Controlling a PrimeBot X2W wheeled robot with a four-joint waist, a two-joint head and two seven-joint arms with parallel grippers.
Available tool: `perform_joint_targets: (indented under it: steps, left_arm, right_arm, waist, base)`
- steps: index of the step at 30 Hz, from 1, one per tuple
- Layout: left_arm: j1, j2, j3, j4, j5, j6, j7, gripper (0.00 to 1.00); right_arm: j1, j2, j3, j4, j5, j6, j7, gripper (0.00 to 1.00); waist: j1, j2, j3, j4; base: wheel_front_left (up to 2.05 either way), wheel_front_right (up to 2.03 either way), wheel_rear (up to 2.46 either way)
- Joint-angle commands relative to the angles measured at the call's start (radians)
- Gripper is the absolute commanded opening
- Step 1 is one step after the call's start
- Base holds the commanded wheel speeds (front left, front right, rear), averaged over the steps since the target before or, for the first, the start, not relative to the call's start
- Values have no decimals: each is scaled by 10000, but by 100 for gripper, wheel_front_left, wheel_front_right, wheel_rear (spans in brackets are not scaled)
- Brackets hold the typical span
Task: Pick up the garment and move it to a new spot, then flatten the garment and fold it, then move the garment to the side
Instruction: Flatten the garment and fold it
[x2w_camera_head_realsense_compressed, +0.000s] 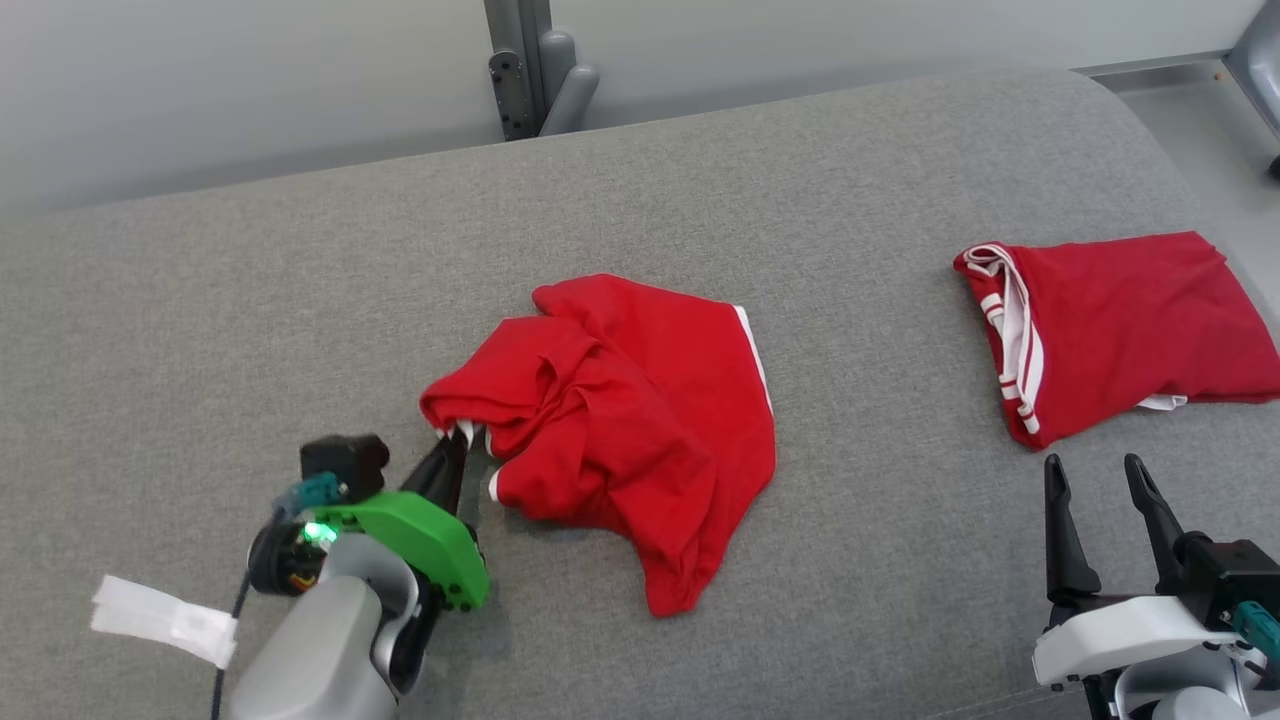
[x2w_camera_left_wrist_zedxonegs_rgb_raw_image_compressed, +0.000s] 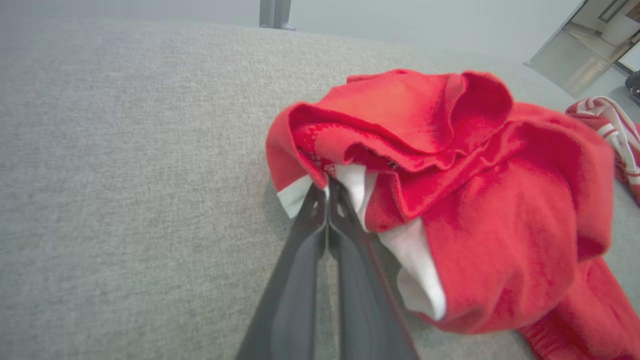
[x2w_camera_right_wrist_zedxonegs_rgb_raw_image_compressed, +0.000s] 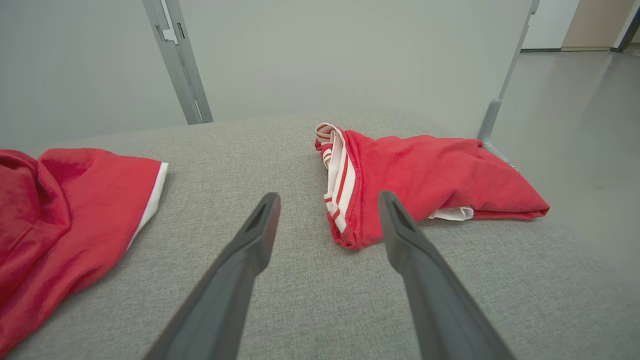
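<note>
**Head view.** A crumpled red cloth garment with white edging (x2w_camera_head_realsense_compressed: 620, 420) lies bunched near the middle of the grey woven-fabric tabletop (x2w_camera_head_realsense_compressed: 250, 300). The left pincer (x2w_camera_head_realsense_compressed: 458, 440) reaches in from the lower left. Its two dark fingers are pressed together on the white-edged left corner of the garment. Behind the fingers sits a bright green plastic wrist cover (x2w_camera_head_realsense_compressed: 425, 545). A second red garment with white stripes (x2w_camera_head_realsense_compressed: 1110, 320), folded flat, lies well apart at the right side of the tabletop. The right pincer (x2w_camera_head_realsense_compressed: 1093, 465) is at the lower right with its fingers apart and pointing up. It is near the folded garment but touches nothing.

**Left wrist view.** The left pincer (x2w_camera_left_wrist_zedxonegs_rgb_raw_image_compressed: 327, 192) is clamped on a fold of white edging at the near rim of the crumpled garment (x2w_camera_left_wrist_zedxonegs_rgb_raw_image_compressed: 475, 200). The garment rises in loose folds above and to the right of the fingertips. Bare tabletop (x2w_camera_left_wrist_zedxonegs_rgb_raw_image_compressed: 125, 175) spreads to the left. The striped edge of the folded garment (x2w_camera_left_wrist_zedxonegs_rgb_raw_image_compressed: 617, 130) shows at the far right.

**Right wrist view.** The right pincer (x2w_camera_right_wrist_zedxonegs_rgb_raw_image_compressed: 328, 196) stands wide apart over bare tabletop (x2w_camera_right_wrist_zedxonegs_rgb_raw_image_compressed: 300, 300) and holds nothing. The folded garment (x2w_camera_right_wrist_zedxonegs_rgb_raw_image_compressed: 425, 170) lies just beyond the fingertips, with its striped band on the left side. The crumpled garment (x2w_camera_right_wrist_zedxonegs_rgb_raw_image_compressed: 75, 200) lies at the left edge of the view, its white hem towards the pincer.
</note>
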Motion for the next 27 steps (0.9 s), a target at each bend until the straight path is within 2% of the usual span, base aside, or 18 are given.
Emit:
perform_joint_targets:
  steps: [1, 7, 10, 11, 20, 24, 27]
  left_arm:
    - [-374, 318, -74, -569, -462, -29, 102, 0]
    - [-1142, 999, 185, -2518, -1535, -29, 857, 0]
    - [-1641, 1270, 236, -3570, -1586, 69, 1510, 0]
    - [-1641, 1270, 236, -3570, -1586, 69, 1510, 0]
    - [-3528, 2275, 71, -6391, -1244, 528, 4004, 0]
    - [-4249, 2727, 112, -6918, -980, 727, 4671, 0]
    - [-4726, 2774, 79, -7191, -891, 789, 5007, 0]
  right_arm:
    - [22, -30, -65, -2, 92, -7, 1, 100]
    - [85, -33, -1, 125, 243, -7, 1, 100]
    - [84, -33, 10, 155, 276, -7, 1, 100]
    - [84, -33, 10, 155, 276, -7, 1, 100]
    - [58, -34, 101, 248, 575, -7, 1, 100]
    - [48, -36, 120, 316, 726, -7, 1, 100]
    - [40, -33, 102, 337, 805, -7, 1, 100]
  waist:
    - [0, 0, -2, 86]
    - [0, 0, -135, 337]
    - [0, 0, -232, 471]
    - [0, 0, -232, 471]
    - [0, 0, -488, 600]
    - [0, 0, -552, 480]
    - [0, 0, -541, 392]
  base:
    - [0, 0, 0]
    - [0, 0, 0]
    - [0, 0, 0]
    - [0, 0, 0]
    - [0, 0, 0]
    - [0, 0, 0]
    - [0, 0, 0]
